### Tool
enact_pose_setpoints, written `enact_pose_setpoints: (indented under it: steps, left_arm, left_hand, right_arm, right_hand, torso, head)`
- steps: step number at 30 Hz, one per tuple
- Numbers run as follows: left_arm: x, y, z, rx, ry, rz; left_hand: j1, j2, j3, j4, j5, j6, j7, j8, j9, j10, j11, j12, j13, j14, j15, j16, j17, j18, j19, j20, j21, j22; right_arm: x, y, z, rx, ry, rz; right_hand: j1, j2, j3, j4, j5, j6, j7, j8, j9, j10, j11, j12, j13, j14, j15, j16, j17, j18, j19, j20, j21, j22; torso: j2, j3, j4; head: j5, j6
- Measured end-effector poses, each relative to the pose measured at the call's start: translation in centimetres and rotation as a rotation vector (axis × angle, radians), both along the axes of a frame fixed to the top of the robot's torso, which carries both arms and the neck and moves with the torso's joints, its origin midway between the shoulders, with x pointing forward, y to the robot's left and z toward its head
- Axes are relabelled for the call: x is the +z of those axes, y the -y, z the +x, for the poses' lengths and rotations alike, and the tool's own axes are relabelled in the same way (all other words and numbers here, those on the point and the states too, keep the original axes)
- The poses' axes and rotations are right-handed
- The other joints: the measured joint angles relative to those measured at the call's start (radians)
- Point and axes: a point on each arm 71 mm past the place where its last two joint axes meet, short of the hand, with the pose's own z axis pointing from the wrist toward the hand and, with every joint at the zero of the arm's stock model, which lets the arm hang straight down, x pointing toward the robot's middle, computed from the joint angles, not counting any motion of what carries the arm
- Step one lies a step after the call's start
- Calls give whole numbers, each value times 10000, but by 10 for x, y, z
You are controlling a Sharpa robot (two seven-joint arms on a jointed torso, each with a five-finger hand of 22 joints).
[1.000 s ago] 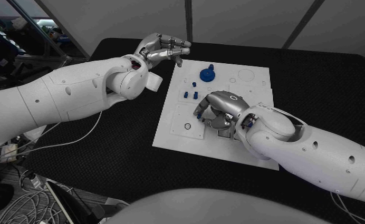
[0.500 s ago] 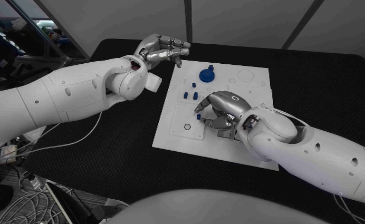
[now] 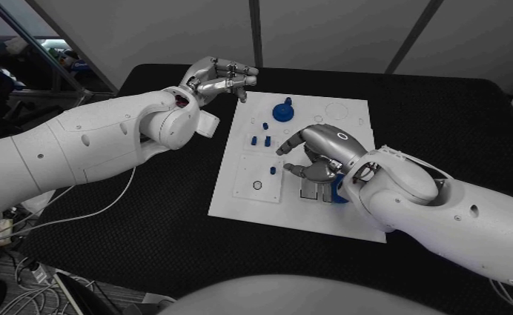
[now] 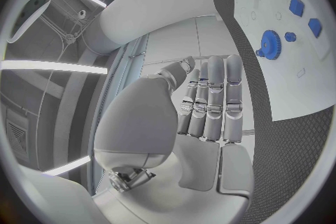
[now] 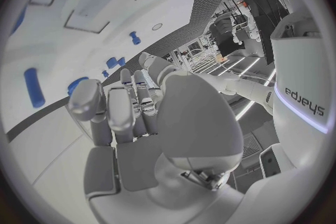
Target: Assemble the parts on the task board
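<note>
Having shifted slightly across the task board [image 3: 321, 215], the right hand [image 3: 321, 153] hovered with fingers curled, holding nothing visible. The left hand [image 3: 219, 78] stayed raised, curled and empty. A blue gear [image 3: 283, 113] sat near the white board's far edge.

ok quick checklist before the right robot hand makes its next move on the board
1. Board flat on the table: ok.
2. Right robot hand over the board's middle: ok.
3. Right robot hand holding a part: no, there is nothing between its fingers.
4. Left robot hand off the board, beyond its far left corner: ok.
5. Left robot hand holds nothing, fingers curled in: ok.
6. Blue gear stands at the far end, apart from both hands: ok.
</note>
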Motion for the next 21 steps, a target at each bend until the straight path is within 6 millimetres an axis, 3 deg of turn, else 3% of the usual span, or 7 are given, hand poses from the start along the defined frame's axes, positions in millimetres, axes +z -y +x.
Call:
enact_pose_setpoints:
  steps: [10, 21]
  left_arm:
    - [-1, -2, 0, -10, -27, 13]
    - [-1, -1, 0, -54, -40, 1]
  left_hand:
    - [0, 0, 0, 0, 0, 0, 0, 0, 0, -6, 6, 0, 0, 0, 0, 0, -3, 1, 0, 0, 0, 0]
    - [0, 0, 0, 0, 0, 0, 0, 0, 0, -6, 6, 0, 0, 0, 0, 0, -2, 0, 0, 0, 0, 1]
  right_arm:
    - [21, 50, 22, -1321, -359, 106]
    - [19, 72, 27, -1801, -578, -624]
  right_hand:
    - [-77, -78, -168, 30, 0, -78, -78, 0, 1, 46, 27, 116, -58, 37, -38, 85, 113, -1, 113, -50, 39, 64]
    - [-116, -117, -282, 34, 0, -108, -108, 1, 12, -11, -30, 156, -93, 37, -37, 85, 112, -2, 112, -50, 39, 63]
  torso:
    - [1, -7, -12]
    - [1, 0, -8]
  head:
    - [-317, 244]
    - [-518, 277]
